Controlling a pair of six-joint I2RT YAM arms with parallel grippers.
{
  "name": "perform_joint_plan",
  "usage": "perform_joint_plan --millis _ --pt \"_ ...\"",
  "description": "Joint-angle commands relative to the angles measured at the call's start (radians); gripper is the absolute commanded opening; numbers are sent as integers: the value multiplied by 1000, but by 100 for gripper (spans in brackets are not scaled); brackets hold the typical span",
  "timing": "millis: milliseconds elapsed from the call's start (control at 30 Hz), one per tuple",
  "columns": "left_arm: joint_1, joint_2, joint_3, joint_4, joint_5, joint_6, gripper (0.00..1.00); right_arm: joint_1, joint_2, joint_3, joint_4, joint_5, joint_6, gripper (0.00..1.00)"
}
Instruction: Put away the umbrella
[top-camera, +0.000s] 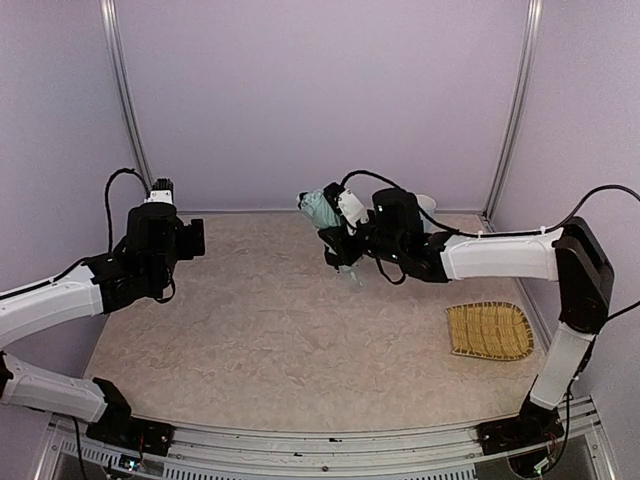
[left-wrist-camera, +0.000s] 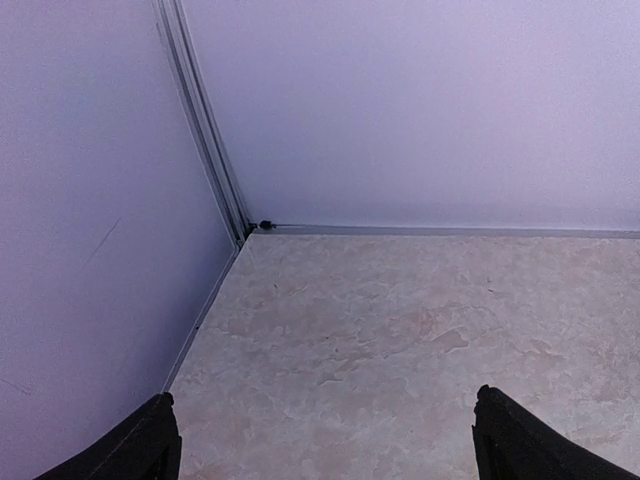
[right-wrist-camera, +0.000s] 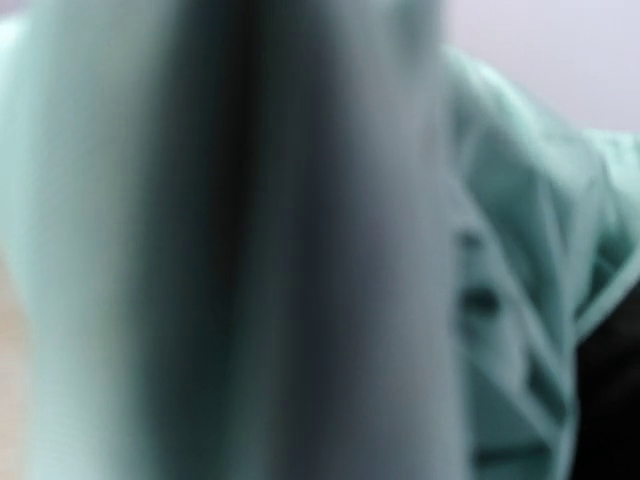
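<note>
Left fingers (left-wrist-camera: 140, 445) are standing wide apart over the tabletop (left-wrist-camera: 400, 330) at nine o'clock. Right fingers (top-camera: 338, 250) are clamping the umbrella (top-camera: 320, 208) near twelve o'clock.

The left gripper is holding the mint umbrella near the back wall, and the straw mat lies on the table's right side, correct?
No: the right gripper holds the umbrella; the left gripper is open and empty. The top external view shows it. The straw mat is as you said.
</note>
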Motion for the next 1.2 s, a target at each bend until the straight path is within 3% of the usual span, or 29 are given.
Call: perform_joint_plan --millis 0,67,200,400,467,533,600,633,667,700,967,1167 --pt "-25 37 62 -23 -94 11 99 -12 -55 107 -488 421 -83 0" --pt "-36 59 75 -35 -119 10 99 -16 -46 137 -599 547 -83 0" --pt "-59 101 100 -54 -149 19 99 -51 21 204 -819 638 -25 0" --pt "-79 128 109 -80 -165 17 99 -73 211 357 -1056 545 71 1" --pt "-80 127 107 -88 -169 19 99 -74 299 428 -1109 501 83 10" --pt "-82 124 105 -94 -172 21 99 -73 370 494 -1159 437 92 21" --pt "-85 119 101 -98 -175 26 99 -71 409 543 -1183 328 87 41" --pt "-86 118 99 -98 -176 29 99 -69 408 553 -1174 268 78 59" --pt "-86 115 96 -98 -176 33 99 -69 394 550 -1147 204 68 96" --pt "-86 113 94 -98 -176 36 99 -66 364 541 -1118 147 61 100" --pt "-88 121 85 -81 -172 52 99 -91 74 420 -937 -141 13 100" --pt "-84 129 83 -66 -150 65 99 -230 -81 266 -828 -208 13 100"
